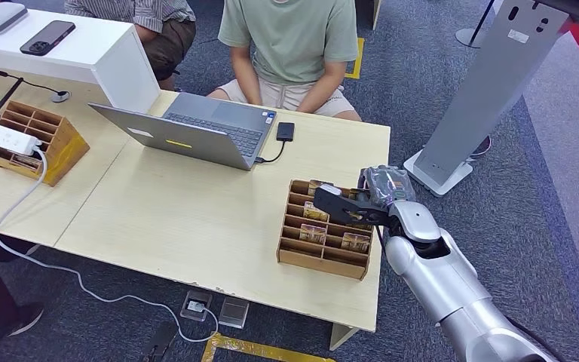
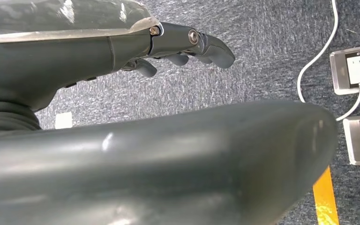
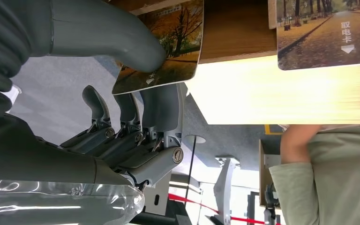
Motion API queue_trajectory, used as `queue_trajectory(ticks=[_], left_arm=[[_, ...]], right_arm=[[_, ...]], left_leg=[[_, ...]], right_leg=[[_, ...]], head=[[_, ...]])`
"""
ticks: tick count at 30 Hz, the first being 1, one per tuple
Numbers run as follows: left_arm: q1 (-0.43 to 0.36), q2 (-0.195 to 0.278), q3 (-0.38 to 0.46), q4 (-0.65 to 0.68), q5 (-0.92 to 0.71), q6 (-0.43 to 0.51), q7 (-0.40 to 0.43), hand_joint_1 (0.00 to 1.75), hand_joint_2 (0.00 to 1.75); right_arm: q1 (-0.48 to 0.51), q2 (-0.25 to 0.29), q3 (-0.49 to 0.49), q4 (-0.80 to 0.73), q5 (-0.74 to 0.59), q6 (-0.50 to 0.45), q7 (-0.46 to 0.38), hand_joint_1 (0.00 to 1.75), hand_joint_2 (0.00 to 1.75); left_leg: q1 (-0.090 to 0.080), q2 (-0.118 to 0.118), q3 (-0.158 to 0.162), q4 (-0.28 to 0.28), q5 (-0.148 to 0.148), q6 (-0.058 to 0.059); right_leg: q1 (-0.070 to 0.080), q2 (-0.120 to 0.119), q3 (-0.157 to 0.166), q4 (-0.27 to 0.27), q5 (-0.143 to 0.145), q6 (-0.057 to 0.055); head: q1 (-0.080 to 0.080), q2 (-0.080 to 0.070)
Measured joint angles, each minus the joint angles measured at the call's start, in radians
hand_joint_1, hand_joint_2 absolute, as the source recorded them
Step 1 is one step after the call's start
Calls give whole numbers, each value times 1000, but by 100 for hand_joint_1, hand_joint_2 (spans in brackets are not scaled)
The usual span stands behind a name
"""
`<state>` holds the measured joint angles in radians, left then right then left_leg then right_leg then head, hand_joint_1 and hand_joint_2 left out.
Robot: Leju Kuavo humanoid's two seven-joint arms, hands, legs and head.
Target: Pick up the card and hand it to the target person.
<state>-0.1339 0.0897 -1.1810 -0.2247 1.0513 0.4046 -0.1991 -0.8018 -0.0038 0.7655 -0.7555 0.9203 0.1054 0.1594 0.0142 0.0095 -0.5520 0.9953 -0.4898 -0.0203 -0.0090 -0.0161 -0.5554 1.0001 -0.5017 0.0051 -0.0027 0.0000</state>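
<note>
- Table (image 1: 196, 219), light wood, took up the middle of the head view; person in green shirt (image 1: 290, 38) sat at its 12 o'clock edge.
- Laptop (image 1: 196, 132) lay open, at 10 o'clock from the card box.
- Card box (image 1: 324, 256), wooden with dividers, sat at the table's 4 o'clock corner, cards standing in its slots.
- Right hand (image 1: 347, 205) reached over the box from 3 o'clock, pinching the card.
- Left hand (image 2: 178, 47) hung above grey carpet, fingers slightly bent, holding nothing.
- Card (image 3: 161, 49), autumn-trees print, sat between the right thumb (image 3: 122, 37) and fingers (image 3: 161, 110), at the box edge; another card (image 3: 328, 33) stood beside it in the box.
</note>
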Motion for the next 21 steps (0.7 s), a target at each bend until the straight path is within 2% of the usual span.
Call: queue_trajectory(ticks=[9,21], left_arm=[[0,0,0,0,0,2,-3,0,0],[1,0,0,0,3,4,-9,0,0]], right_arm=[[7,1,0,-38,-2,-2,10,135,175],[57,-31,-12,-255,15,42,58,134,175]], left_leg=[[0,0,0,0,0,0],[0,0,0,0,0,0]], right_leg=[[0,0,0,0,0,0],[0,0,0,0,0,0]], head=[[0,0],[0,0]])
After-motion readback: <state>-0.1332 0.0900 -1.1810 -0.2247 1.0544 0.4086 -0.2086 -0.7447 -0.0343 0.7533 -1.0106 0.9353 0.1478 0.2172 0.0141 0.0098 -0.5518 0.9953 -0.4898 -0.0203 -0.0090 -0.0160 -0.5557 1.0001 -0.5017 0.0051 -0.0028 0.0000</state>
